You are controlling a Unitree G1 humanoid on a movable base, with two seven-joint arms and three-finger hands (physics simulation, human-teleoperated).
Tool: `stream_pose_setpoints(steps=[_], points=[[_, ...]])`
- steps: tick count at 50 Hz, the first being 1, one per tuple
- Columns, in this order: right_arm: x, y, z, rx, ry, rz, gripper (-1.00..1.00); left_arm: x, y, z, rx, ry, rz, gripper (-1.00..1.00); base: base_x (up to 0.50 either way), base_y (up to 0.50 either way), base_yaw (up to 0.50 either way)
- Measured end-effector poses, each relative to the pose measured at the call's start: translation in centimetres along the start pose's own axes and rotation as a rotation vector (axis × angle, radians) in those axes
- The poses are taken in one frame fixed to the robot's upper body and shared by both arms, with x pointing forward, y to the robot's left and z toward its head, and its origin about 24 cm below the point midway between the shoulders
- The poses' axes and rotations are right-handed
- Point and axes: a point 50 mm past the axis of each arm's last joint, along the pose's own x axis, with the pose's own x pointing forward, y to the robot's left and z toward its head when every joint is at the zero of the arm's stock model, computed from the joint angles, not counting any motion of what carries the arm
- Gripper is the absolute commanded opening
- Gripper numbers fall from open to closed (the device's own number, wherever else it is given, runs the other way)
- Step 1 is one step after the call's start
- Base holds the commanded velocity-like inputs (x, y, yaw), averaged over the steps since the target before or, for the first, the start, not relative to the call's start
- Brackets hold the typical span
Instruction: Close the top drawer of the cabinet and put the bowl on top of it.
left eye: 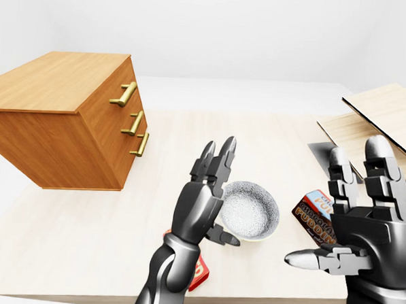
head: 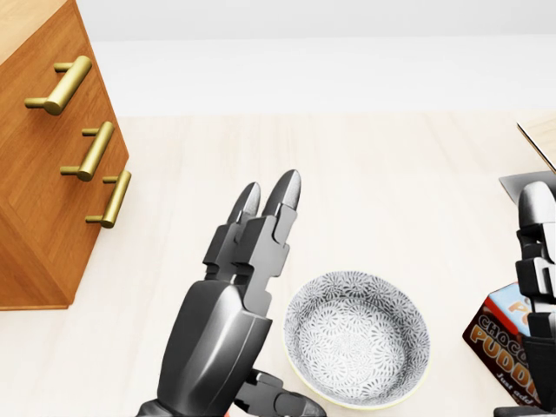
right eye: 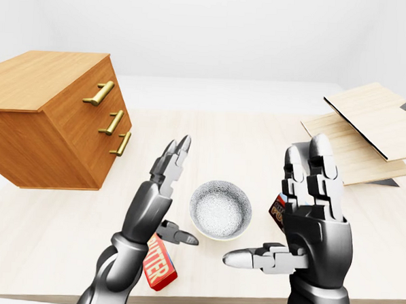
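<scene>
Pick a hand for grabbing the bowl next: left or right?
Left, likely. In the head view the left hand is open right beside the bowl, on the side toward the cabinet. The right hand, also open, is farther right, over the pudding box.
</scene>
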Motion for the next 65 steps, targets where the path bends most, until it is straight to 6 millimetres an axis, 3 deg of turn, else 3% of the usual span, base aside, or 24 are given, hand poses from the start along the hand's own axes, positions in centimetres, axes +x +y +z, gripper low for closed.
stream_pose_setpoints(steps=[65], points=[[-0.4, -0.6, 0.8, -0.003, -0.033, -0.009, 1.0, 0.4, -5.5, -1.6, 0.385, 0.065, -0.164, 1.0, 0.0, 0.0, 0.0]])
